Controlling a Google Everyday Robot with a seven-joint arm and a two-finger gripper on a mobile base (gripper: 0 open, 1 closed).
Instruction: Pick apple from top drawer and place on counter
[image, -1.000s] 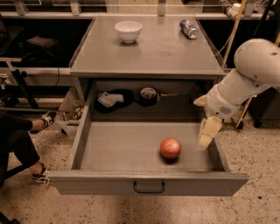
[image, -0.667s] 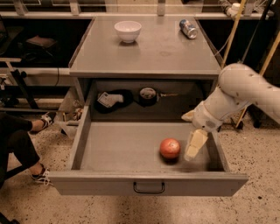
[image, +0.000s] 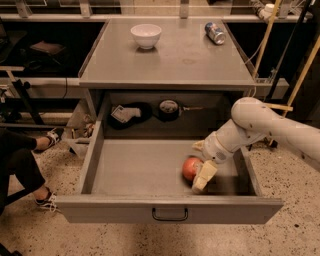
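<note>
Swings in and down since the earlier frame, bringing the claw (image: 202, 175) from just right of the apple (image: 190, 167) into contact with the fruit's right side. Leaves the apple itself lying where it was. Keeps the claw open, with no hold yet.

Looks to be early in the task. Shows, nearest, the top drawer (image: 170, 207) pulled fully out, with its black handle (image: 170, 215) in front of the claw. Shows the apple resting on the drawer floor, against the claw's left, not lifted. Passes, behind the claw, dark items (image: 131, 114) in the shaded back of the drawer. Reaches, well beyond and above the claw, the counter (image: 170, 65), with a white bowl (image: 146, 35) beyond-left and a drink can (image: 215, 33) almost straight beyond. Leaves a sure grasp, the lift clear of the drawer and the set-down on the counter all to do.
</note>
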